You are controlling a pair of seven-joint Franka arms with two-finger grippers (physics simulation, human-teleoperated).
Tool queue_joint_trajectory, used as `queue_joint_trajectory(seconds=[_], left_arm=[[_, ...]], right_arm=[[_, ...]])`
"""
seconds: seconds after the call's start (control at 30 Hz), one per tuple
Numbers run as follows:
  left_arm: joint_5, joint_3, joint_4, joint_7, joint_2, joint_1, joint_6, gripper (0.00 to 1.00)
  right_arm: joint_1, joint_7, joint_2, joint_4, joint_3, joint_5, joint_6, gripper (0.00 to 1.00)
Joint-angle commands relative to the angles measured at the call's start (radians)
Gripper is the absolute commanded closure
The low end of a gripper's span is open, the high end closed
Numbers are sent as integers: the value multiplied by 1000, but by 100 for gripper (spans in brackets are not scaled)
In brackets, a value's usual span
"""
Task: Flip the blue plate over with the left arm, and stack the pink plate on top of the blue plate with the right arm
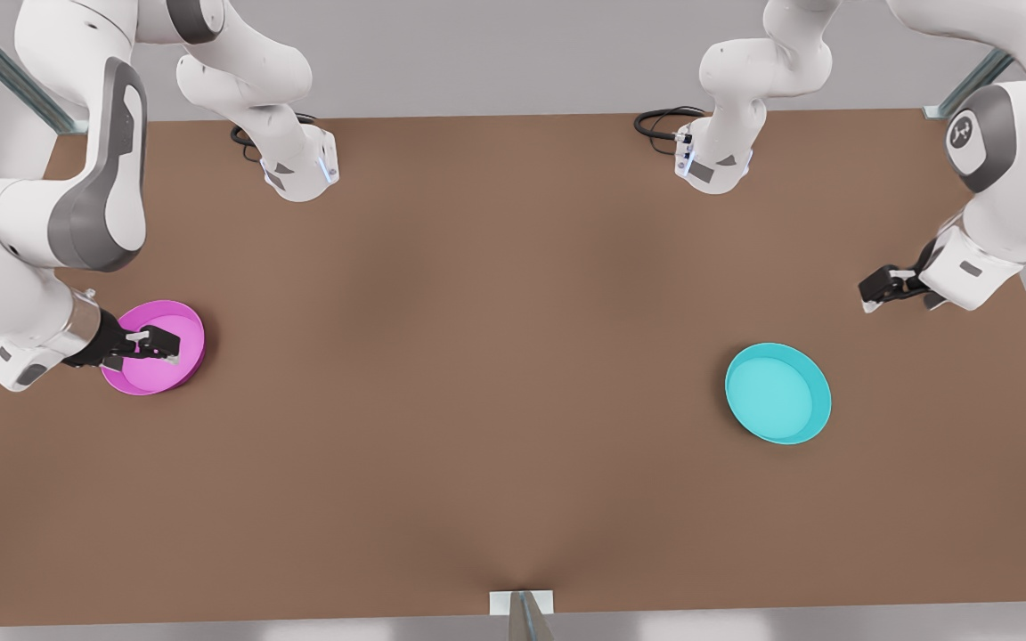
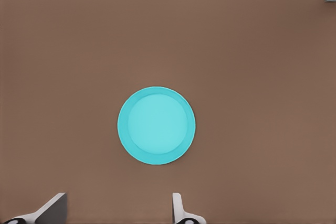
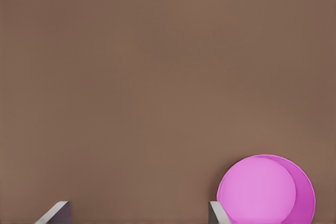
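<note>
Front view: neither step of the task looks done. The blue plate sits rim-up on the brown table toward the front view's right, not yet flipped, and the pink plate sits rim-up well apart from it at the front view's left, so flip and stack both remain. Left gripper hangs over bare table near the blue plate, on its far side and not touching it; in the left wrist view its fingers stand spread and empty, with the plate ahead of the tips, not between them. Right gripper hovers over the pink plate; its fingers are likewise parted, holding nothing, the plate lying just beside one finger, outside the gap.
</note>
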State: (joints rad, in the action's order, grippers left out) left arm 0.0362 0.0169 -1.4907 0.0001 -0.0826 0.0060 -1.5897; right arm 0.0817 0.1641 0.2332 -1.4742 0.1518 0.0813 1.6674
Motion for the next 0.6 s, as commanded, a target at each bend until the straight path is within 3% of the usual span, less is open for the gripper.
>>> queue_joint_trajectory(seconds=[0.0,0.17,0.23,0.27,0.43,0.57], left_arm=[[-1,0,1,3,1,-3,0,0],[-13,-2,-3,9,-42,0,-21,0],[-100,61,-16,11,-94,-9,-72,0],[-113,89,-150,11,-72,-20,-202,0],[-338,198,-329,141,-164,-41,-446,0],[-513,236,-329,336,-304,-24,-506,0]], right_arm=[[0,0,0,0,0,0,0,0],[0,0,8,0,0,0,2,0],[0,0,14,0,0,-2,2,0],[0,0,14,0,0,-2,2,0],[20,-3,20,0,-1,-3,6,0],[33,-11,20,2,-1,-5,8,0]])
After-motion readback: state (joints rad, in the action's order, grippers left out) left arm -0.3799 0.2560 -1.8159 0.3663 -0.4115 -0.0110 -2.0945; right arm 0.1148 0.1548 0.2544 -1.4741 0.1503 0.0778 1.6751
